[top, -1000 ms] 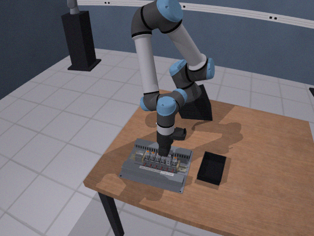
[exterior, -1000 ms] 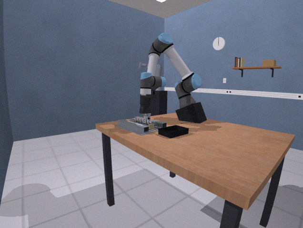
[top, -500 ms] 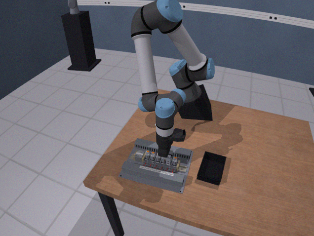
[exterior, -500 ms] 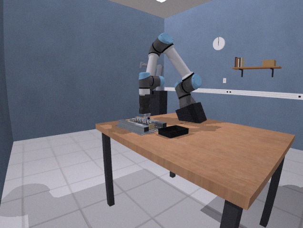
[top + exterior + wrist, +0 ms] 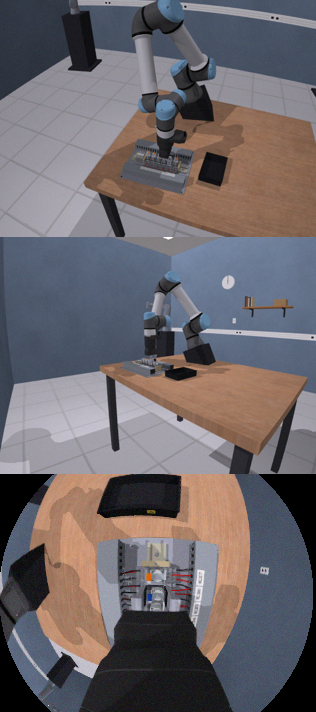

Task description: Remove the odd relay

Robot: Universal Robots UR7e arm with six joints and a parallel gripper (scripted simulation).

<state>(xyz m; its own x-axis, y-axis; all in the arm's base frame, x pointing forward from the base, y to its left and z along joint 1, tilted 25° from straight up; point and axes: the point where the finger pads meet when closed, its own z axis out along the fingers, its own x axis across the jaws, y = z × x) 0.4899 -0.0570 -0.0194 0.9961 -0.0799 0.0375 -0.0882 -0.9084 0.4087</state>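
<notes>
A grey relay panel [image 5: 153,178] [image 5: 137,368] [image 5: 109,575] lies flat on the wooden table [image 5: 255,152] [image 5: 229,394] near its left front corner. A row of relays stands along the panel's middle. Several relays show orange buttons [image 5: 154,153] [image 5: 157,576]. One relay has a blue button [image 5: 157,596]. My gripper [image 5: 163,155] [image 5: 151,356] [image 5: 155,592] points straight down into the middle of the row and is shut on the blue-button relay, which stands level with its neighbours. The black parts tray [image 5: 213,168] [image 5: 180,373] [image 5: 141,495] stands empty just right of the panel.
The robot's black base block [image 5: 199,106] [image 5: 200,354] sits at the table's far edge behind the panel. The table's left and front edges run close to the panel. A black pedestal [image 5: 80,40] stands on the floor far behind.
</notes>
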